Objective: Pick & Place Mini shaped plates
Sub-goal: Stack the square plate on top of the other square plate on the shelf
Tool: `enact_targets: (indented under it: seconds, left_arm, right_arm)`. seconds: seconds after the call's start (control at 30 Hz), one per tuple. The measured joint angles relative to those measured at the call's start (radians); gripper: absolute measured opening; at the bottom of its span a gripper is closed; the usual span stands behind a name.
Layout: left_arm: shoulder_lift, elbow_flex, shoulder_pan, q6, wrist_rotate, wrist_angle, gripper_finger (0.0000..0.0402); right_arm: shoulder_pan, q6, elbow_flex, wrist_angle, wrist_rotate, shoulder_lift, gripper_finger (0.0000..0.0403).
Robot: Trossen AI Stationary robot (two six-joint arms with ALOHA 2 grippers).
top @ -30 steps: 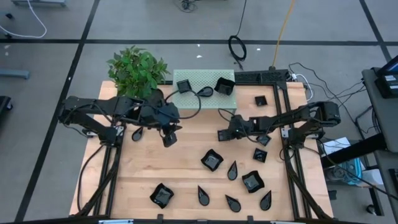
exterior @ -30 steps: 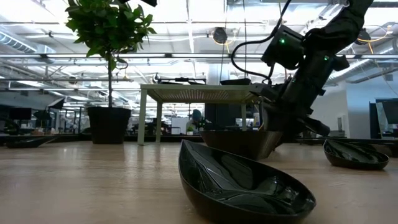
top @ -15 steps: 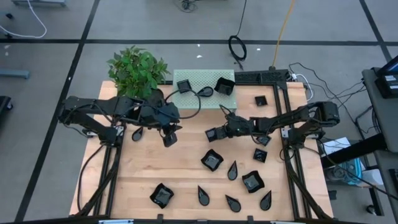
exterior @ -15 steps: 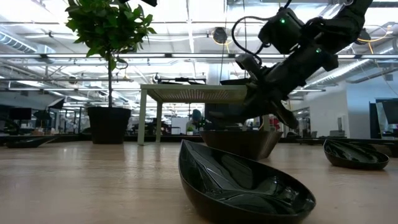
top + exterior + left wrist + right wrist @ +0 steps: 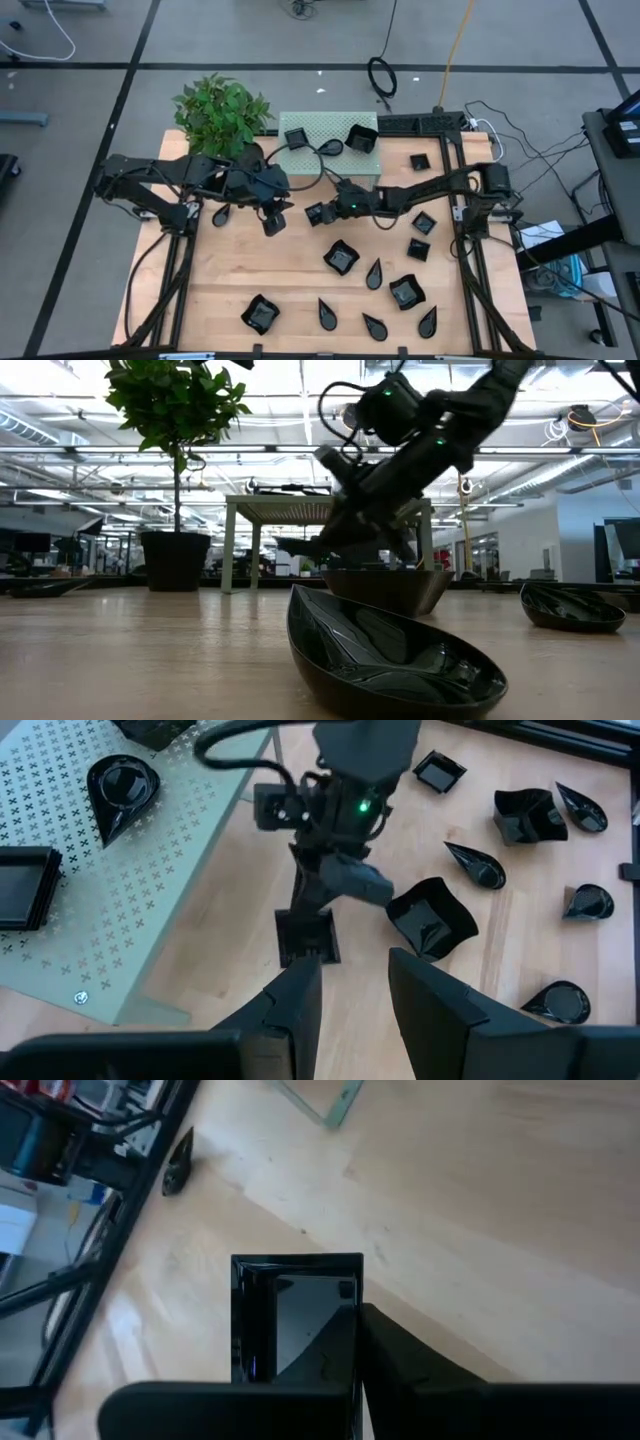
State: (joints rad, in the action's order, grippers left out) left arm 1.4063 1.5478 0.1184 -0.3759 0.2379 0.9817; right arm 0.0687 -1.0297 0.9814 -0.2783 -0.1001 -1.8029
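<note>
From above, the right gripper [image 5: 318, 213] is clamped on a small glossy black flat square plate [image 5: 314, 214] held over the middle of the wooden worktop [image 5: 300, 290]. The pale green perforated stand [image 5: 325, 128] at the worktop's far edge, already bearing three black dishes, lies just beyond the plate, and the right arm is the one reaching toward it. The left gripper [image 5: 271, 222] waits close beside, fingers apart and empty.

At table height, the right gripper carries the plate clear of the wood.

The left wrist view shows the square plate [image 5: 306, 937] hanging near the stand's near edge [image 5: 150, 900].

The right wrist view shows the fingers [image 5: 400, 1355] pinching one edge of the plate [image 5: 295, 1310].
</note>
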Motion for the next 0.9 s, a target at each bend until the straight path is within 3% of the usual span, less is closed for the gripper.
enact_targets:
  seconds: [0.23,0.63,0.9]
  left_arm:
    - [0.000,0.000,0.000,0.004,-0.002,0.001,0.0122]
    - [0.000,0.000,0.000,0.007,-0.011,0.012,0.0122]
    - [0.000,0.000,0.000,0.007,-0.011,0.013,0.0122]
  right_arm:
    - [0.003,0.033,0.131,0.088,0.005,-0.103,0.0003]
    - [0.004,0.022,0.158,0.170,0.066,-0.161,0.0006]
    - [0.004,0.053,0.157,0.181,0.079,-0.155,0.0064]
